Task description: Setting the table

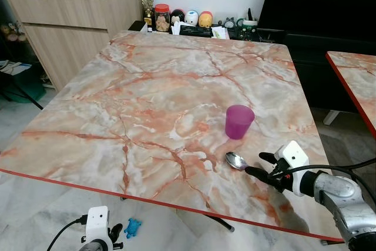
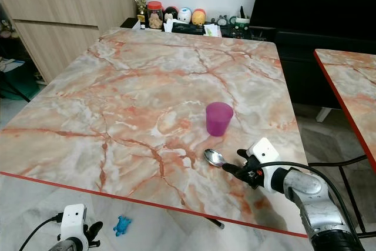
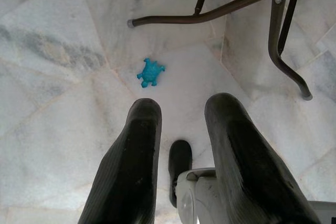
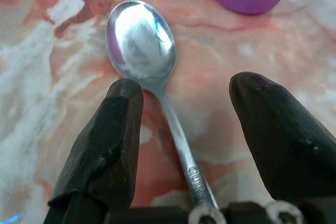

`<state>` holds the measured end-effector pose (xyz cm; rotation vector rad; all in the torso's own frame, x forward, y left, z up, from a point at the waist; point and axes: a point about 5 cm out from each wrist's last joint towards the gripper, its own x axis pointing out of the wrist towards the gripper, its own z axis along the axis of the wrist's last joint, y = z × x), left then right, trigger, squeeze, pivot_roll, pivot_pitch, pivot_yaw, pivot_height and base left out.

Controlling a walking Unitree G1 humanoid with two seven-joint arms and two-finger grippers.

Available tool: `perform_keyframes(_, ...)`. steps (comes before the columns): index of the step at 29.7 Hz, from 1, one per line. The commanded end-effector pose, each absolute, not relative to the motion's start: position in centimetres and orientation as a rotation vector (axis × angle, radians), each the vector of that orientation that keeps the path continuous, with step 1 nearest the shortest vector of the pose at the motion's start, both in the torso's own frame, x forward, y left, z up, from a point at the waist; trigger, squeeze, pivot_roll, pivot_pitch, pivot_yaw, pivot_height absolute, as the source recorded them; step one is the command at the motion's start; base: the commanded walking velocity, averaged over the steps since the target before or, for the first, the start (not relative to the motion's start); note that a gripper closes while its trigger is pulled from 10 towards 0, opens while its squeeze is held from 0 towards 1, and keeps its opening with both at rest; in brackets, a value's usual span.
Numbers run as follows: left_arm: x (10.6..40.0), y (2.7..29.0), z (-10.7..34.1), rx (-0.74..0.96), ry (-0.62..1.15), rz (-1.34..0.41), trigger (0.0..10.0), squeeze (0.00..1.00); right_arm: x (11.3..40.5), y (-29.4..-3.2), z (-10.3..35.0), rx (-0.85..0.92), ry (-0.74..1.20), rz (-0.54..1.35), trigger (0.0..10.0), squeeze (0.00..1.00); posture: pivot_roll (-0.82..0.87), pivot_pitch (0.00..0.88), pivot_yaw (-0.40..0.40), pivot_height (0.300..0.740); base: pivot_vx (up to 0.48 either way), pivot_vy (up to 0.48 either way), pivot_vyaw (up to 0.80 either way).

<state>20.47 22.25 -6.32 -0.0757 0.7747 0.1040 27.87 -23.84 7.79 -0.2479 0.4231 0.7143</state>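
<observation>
Marble table (image 1: 147, 104) across centre frame, purple cup (image 1: 239, 121) right of centre, spoon (image 1: 237, 160) lying flat just below it, right gripper (image 1: 261, 164) at lower right — fingers spread either side of the handle, nothing clenched, left gripper (image 3: 181, 119) parted over floor, blue toy (image 3: 150, 72) beyond.

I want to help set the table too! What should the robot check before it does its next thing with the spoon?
1. Spoon lies flat on the table, bowl up: ok.
2. Right gripper fingers are apart, the handle running between them and not pinched: ok.
3. Purple cup stands upright just beyond the spoon, apart from it: ok.
4. Spoon sits well in from the table's red edge: ok.
5. Left gripper hangs open below the table, over the floor near a small blue toy: ok, out of the way.
6. Whether the spoon is clean: cannot tell.
</observation>
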Motion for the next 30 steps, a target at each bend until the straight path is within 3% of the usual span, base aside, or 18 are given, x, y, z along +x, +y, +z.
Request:
perform_keyframes(1, 20.2, 22.5, -6.4, -0.08, 0.791, 0.114, 10.0, 0.0, 27.7, -24.2, 8.1, -0.251, 0.425, 0.714, 10.0, 0.0, 0.12, 0.003, -0.01, 0.74, 0.0, 0.0, 0.0)
perform_keyframes(14, 20.2, 22.5, -6.5, -0.08, 0.794, 0.114, 10.0, 0.0, 27.3, -24.7, 7.4, -0.278, 0.486, 0.705, 9.8, 0.0, 0.12, 0.003, -0.01, 0.74, 0.0, 0.0, 0.0)
perform_keyframes(15, 20.2, 22.5, -6.5, -0.08, 0.794, 0.114, 10.0, 0.0, 27.3, -24.7, 7.4, -0.268, 0.489, 0.705, 0.0, 0.0, 0.12, 0.004, -0.008, 0.74, 0.0, 0.0, 0.0)
perform_keyframes(30, 20.2, 22.5, -6.5, -0.078, 0.795, 0.115, 10.0, 0.0, 27.0, -24.6, 7.0, -0.257, 0.494, 0.712, 0.0, 0.0, 0.12, 0.005, -0.009, 0.74, 0.0, 0.0, 0.0)
